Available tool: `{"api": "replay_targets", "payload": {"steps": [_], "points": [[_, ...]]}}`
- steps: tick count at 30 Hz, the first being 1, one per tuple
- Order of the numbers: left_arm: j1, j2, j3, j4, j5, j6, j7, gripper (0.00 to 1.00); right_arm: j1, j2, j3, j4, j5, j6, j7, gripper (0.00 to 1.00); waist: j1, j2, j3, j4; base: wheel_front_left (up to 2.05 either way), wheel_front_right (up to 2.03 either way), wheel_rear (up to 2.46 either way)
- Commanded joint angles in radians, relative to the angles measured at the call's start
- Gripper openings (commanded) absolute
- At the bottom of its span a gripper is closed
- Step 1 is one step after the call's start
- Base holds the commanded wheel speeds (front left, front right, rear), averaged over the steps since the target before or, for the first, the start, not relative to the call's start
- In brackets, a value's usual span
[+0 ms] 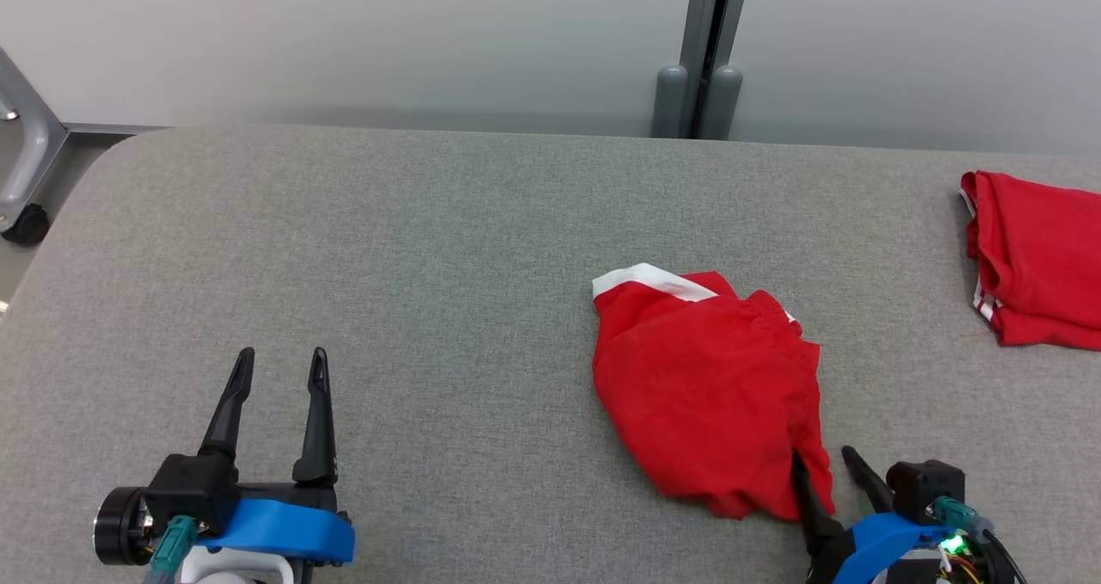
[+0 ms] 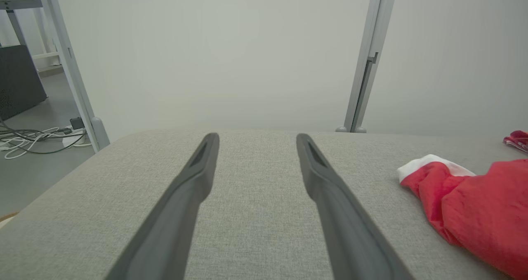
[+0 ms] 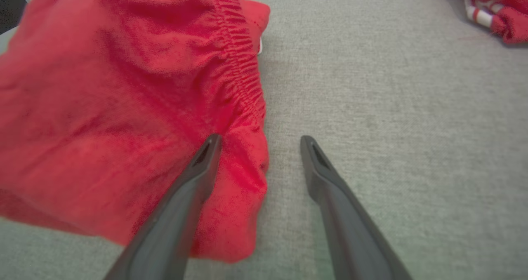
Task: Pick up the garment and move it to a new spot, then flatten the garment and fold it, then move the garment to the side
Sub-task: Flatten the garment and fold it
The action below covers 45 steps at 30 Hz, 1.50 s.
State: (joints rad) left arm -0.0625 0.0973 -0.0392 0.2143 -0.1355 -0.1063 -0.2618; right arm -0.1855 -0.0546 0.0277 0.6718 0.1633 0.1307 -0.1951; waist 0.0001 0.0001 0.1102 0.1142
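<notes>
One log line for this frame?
left gripper: open, idle | right gripper: open, at crumpled red garment edge | held: nothing

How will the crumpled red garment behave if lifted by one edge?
Probably floppy: the crumpled red garment lies in soft wrinkled folds, so it should drape from the right gripper. Likely light, since the cloth looks thin. Its gathered waistband may give a surer hold.

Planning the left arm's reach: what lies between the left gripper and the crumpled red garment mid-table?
Just bare grey table lies between the left gripper and the red garment; the head view shows that stretch.
</notes>
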Motion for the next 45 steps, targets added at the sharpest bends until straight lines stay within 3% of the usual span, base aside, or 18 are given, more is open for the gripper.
{"api": "replay_targets", "payload": {"steps": [1, 4, 5, 6, 7, 13, 26, 29, 35, 45], "points": [[-0.010, 0.001, 0.006, 0.001, 0.006, -0.002, -0.004, 1.00, -0.019, 0.000, 0.005, 0.009, 0.004, 0.000, -0.004, 1.00, -0.0001, -0.0001, 0.000, 0.000, 0.00, 0.00, 0.00], [-0.013, -0.003, 0.008, 0.002, 0.010, -0.005, -0.004, 1.00, -0.021, 0.003, 0.032, 0.057, 0.025, 0.000, -0.009, 1.00, -0.0001, -0.0001, 0.001, 0.000, 0.00, 0.00, 0.00], [-0.013, -0.005, 0.008, 0.002, 0.012, -0.004, -0.004, 1.00, -0.023, 0.003, 0.044, 0.070, 0.036, 0.000, -0.011, 0.40, -0.0001, -0.0001, 0.001, 0.000, 0.00, 0.00, 0.00], [-0.013, -0.006, 0.008, 0.003, 0.014, -0.005, -0.004, 1.00, -0.025, 0.004, 0.056, 0.081, 0.045, 0.000, -0.013, 0.06, -0.0001, -0.0001, 0.001, -0.001, 0.00, 0.00, 0.00], [-0.013, -0.008, 0.008, 0.004, 0.014, -0.005, -0.004, 1.00, -0.028, 0.004, 0.064, 0.089, 0.053, 0.000, -0.015, 0.00, -0.0001, -0.0001, 0.000, -0.002, 0.00, 0.00, 0.00], [-0.011, -0.017, 0.012, 0.007, 0.015, -0.007, -0.004, 1.00, -0.065, -0.010, 0.063, 0.106, 0.088, 0.000, -0.045, 0.00, -0.0001, -0.0001, 0.000, -0.013, 0.00, 0.00, 0.00], [-0.011, -0.026, 0.023, 0.004, 0.021, -0.013, -0.004, 1.00, -0.141, -0.235, -0.186, -0.011, 0.094, 0.000, -0.069, 0.00, -0.0001, -0.0001, -0.008, -0.035, 0.00, 0.00, 0.00], [-0.007, -0.027, 0.025, 0.005, 0.021, -0.015, -0.004, 1.00, -0.150, -0.262, -0.235, -0.063, 0.080, 0.000, -0.070, 0.00, -0.0001, -0.0001, -0.015, -0.036, 0.00, 0.00, 0.00], [0.001, -0.031, 0.027, 0.011, 0.014, -0.016, -0.004, 1.00, -0.143, -0.226, -0.222, -0.189, 0.047, 0.000, -0.042, 0.00, -0.0001, -0.0001, -0.031, -0.032, 0.00, 0.00, 0.00], [-0.008, -0.036, 0.021, 0.014, 0.014, -0.019, -0.004, 1.00, -0.157, -0.078, -0.002, -0.320, 0.037, 0.000, 0.014, 0.00, -0.0001, -0.0001, -0.041, 0.004, 0.00, 0.00, 0.00]]}}
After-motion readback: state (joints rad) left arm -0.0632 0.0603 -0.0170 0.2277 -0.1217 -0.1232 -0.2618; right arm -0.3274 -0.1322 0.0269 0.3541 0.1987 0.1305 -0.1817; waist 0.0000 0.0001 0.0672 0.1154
